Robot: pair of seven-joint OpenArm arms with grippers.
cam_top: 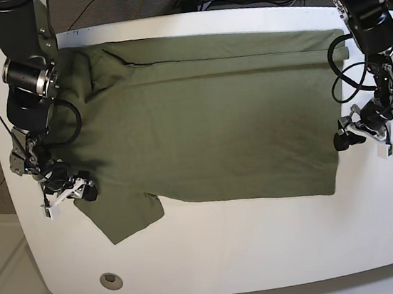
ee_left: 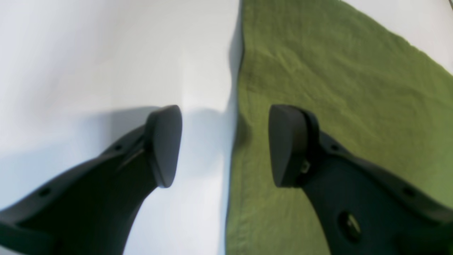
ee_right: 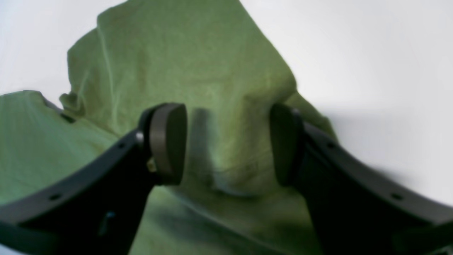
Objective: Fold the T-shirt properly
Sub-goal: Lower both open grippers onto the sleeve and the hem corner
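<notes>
Olive-green T-shirt (cam_top: pixel 202 132) spread across the centre of the white table (cam_top: pixel 216 252), far edge already folded over. Left gripper (ee_left: pixel 225 145), wide open and empty, straddles the hem edge; right gripper (ee_right: pixel 228 143), equally open, hovers over the rumpled sleeve. Risk: closing off-edge may pinch one layer only, skewing the fold.

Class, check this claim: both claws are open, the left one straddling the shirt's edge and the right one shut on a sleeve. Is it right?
Not quite. The right claw is open too, as the right wrist view shows, its fingers apart over the shirt. The left claw does straddle the edge.
</notes>
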